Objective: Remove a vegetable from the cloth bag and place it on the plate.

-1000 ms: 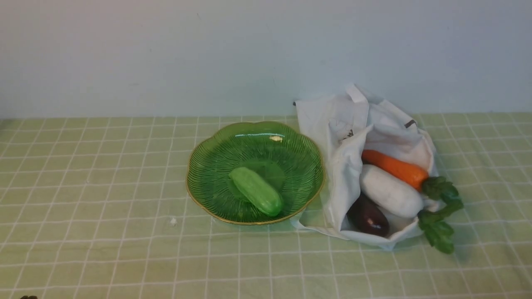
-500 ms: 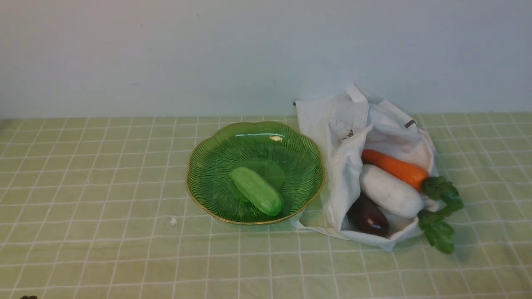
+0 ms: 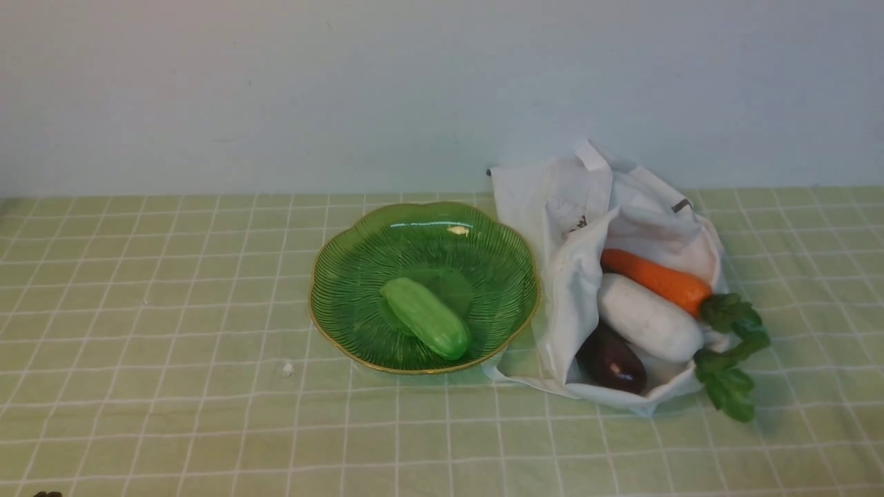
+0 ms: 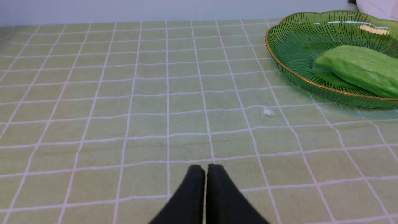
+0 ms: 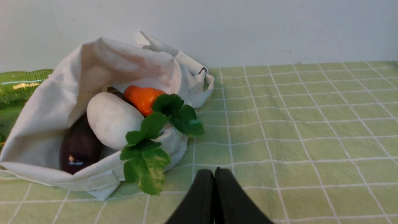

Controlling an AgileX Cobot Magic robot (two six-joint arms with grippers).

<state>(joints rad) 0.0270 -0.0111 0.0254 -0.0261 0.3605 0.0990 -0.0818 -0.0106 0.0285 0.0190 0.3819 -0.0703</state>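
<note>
1. We note both hands pinched closed, empty: left hand, right hand.
2. Cucumber on plate; cloth bag toward tabletop's right edge.
3. Right hand nearer (bag's mouth faces it).

left gripper: fingertips pressed together, holding nothing
right gripper: fingertips pressed together, holding nothing
</note>
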